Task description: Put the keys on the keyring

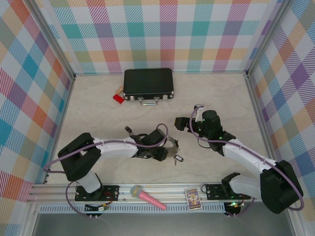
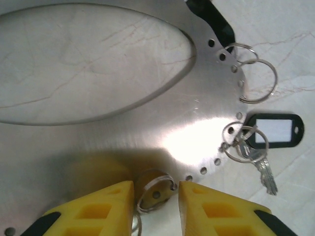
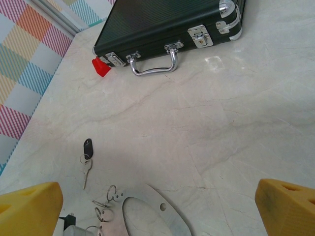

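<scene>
**Keyring under left end effector; one key hung, one loose**

Container: black case (image 1: 147, 83) at the far side of the counter (image 1: 98, 118). Lid down, both latches and the handle (image 3: 152, 64) facing the arms. Contents not visible. A small red object (image 3: 101, 66) lies just beside its left corner, outside it.

Keyring (image 2: 147, 128): flat on the counter near the front centre, a grey metal piece with a large oval cut-out and small holes along the rim. Several split loops hang from those holes.

Tagged key (image 2: 273, 130): black tag and silver blade lie on the counter just off the keyring's rim. Its loop appears to pass through a rim hole.

Loose key (image 3: 86, 160): black head, lying alone on the counter, apart from the keyring and between it and the case.

Left end effector (image 2: 156, 196): narrow. Yellow fingers (image 2: 93, 211) stand on either side of one small loop (image 2: 155, 194) at the rim, and the loop nearly fills the gap. Cannot tell whether the fingers press on it.

Right end effector (image 3: 157, 201): wide, nothing between its fingers (image 3: 29, 206), above the counter near the keyring's far edge.

Front rail: pink microphone (image 1: 147, 197) and a small printed card (image 1: 193, 199).
</scene>
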Available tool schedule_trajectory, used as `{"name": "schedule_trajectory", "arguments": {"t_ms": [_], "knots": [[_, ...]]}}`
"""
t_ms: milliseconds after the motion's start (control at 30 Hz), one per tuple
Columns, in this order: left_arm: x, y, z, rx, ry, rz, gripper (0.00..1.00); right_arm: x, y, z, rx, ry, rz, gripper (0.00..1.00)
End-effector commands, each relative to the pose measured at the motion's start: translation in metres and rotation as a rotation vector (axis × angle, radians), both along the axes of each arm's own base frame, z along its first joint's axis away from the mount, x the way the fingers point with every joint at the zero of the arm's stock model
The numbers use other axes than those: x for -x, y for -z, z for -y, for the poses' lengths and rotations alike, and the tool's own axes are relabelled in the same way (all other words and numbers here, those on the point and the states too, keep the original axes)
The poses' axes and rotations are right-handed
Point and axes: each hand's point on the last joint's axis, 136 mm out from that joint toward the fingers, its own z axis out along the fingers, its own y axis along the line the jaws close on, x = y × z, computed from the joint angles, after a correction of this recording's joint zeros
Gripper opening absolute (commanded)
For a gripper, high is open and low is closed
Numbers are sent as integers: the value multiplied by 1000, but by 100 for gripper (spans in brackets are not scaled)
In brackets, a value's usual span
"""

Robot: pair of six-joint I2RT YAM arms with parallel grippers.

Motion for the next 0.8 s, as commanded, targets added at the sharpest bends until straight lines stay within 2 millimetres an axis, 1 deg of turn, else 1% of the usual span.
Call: {"name": "schedule_trajectory", "arguments": {"t_ms": [0, 100, 267, 367, 467, 667, 767], "knots": [[14, -10, 2, 31, 31, -25, 29, -2, -4, -5, -7, -17, 23, 99], [17, -11, 2, 38, 39, -30, 29, -3, -3, -6, -7, -18, 18, 99], [16, -2, -4, -2, 32, -30, 30, -4, 0, -7, -6, -20, 9, 99], [15, 3, -3, -17, 35, -33, 30, -4, 2, -8, -4, -21, 6, 99], [11, 6, -6, -46, 23, -19, 30, -4, 2, -7, -4, -20, 6, 99], [0, -9, -14, -49, -16, 59, 33, -4, 1, -8, -6, -22, 7, 99], [-1, -12, -15, -42, -20, 72, 34, -4, 1, -8, -7, -24, 6, 99]]}}
